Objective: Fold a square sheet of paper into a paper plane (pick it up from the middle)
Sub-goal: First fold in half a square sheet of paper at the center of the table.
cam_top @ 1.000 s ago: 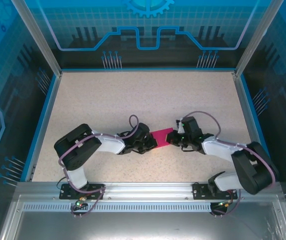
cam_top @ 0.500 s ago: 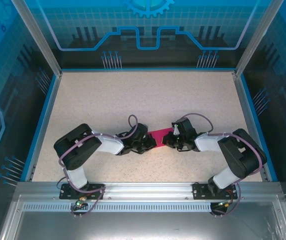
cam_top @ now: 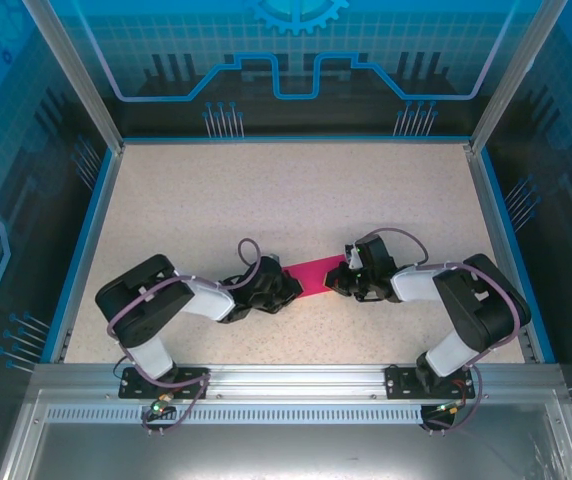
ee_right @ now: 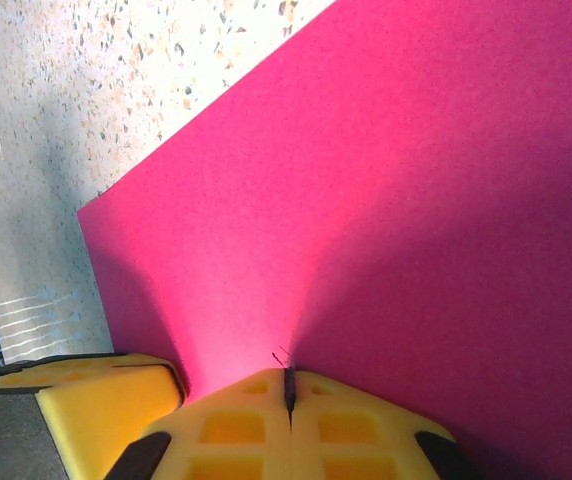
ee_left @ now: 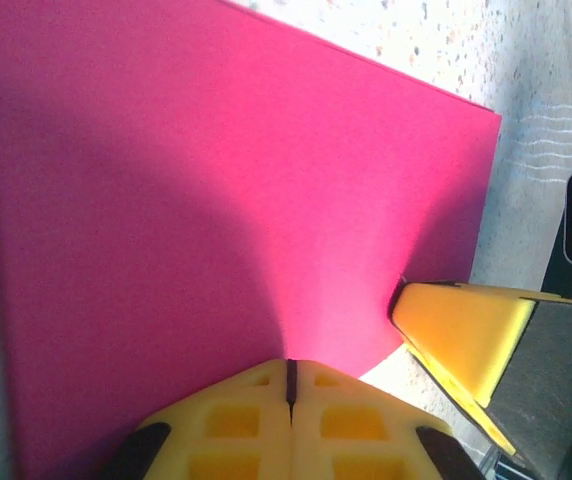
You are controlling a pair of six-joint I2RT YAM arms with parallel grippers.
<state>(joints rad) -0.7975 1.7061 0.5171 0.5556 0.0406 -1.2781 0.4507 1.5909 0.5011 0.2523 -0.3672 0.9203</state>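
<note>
Early on: most folds look left to do
The paper (cam_top: 316,272) lies on the bench (cam_top: 266,200), left hand (ee_left: 289,385) at its 8 o'clock, right hand (ee_right: 288,385) at 3 o'clock, both pressed together on it.

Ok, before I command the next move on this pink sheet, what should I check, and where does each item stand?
1. Left fingers closed: ok, the pads meet.
2. Right fingers closed: ok, the pads meet.
3. Paper actually pinched by each: cannot tell; the tips meet right at the sheet and the contact is hidden.
4. Paper smooth and untorn: ok, as far as the wrist views show it.
5. Room between the two sets of fingers: not ok; each wrist view has the other arm's finger close beside its own.
6. Paper well inside the table edges: ok.
</note>
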